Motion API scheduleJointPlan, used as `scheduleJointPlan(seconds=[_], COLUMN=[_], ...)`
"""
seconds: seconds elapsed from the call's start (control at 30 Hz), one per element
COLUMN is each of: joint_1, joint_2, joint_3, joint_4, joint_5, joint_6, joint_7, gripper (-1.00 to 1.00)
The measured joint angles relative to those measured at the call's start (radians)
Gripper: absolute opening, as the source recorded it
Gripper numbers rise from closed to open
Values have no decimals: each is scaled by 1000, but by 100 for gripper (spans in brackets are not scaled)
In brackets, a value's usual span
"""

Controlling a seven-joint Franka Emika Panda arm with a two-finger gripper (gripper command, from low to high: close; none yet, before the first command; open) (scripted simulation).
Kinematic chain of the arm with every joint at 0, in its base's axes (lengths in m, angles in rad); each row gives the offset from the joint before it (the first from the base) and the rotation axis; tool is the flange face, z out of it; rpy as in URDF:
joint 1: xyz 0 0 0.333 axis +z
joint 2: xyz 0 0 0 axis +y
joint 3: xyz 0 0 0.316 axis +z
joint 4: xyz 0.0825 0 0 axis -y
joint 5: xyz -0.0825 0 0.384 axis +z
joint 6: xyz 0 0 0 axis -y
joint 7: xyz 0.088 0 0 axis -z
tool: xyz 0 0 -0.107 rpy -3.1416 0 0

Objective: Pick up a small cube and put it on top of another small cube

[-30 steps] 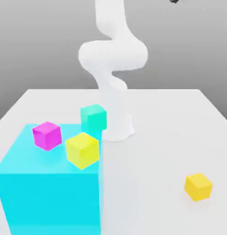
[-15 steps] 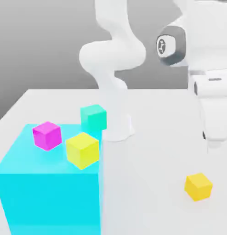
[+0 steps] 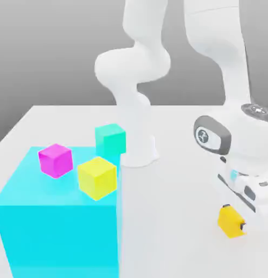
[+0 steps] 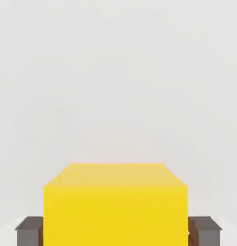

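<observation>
The small cube (image 3: pixel 228 226), golden orange-yellow, rests on the white table (image 3: pixel 174 228) at the exterior view's right. My gripper (image 3: pixel 234 216) has come straight down over it and is shut on the cube. In the hand view the small cube (image 4: pixel 115 206) sits between my two dark fingers (image 4: pixel 29 230), which press against its opposite sides. Part of the cube is hidden behind the hand in the exterior view.
A huge cyan block (image 3: pixel 60 228) stands at the exterior view's left. A magenta cube (image 3: pixel 55 160) and a lemon-yellow cube (image 3: pixel 96 177) sit on top of it. A teal cube (image 3: pixel 110 139) is at its far corner. The arm's white base (image 3: pixel 137 152) stands mid-table.
The hand has dropped from above the table down onto the golden cube, and its fingers have gone from open to shut on it. The cube has stayed in place.
</observation>
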Motion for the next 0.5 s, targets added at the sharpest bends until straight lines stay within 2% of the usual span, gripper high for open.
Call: scheduleJointPlan(seconds=[0.1,0.3,0.4,0.5], joint_1=[1,-17,-46,-133], joint_2=[7,-173,-243,-319], joint_3=[-2,28,-20,-74], joint_4=[1,-24,13,57], joint_5=[-2,39,9,-22], joint_6=[6,-152,-269,-393], joint_7=[1,-21,78,198], gripper=[-100,-100,-100,-100])
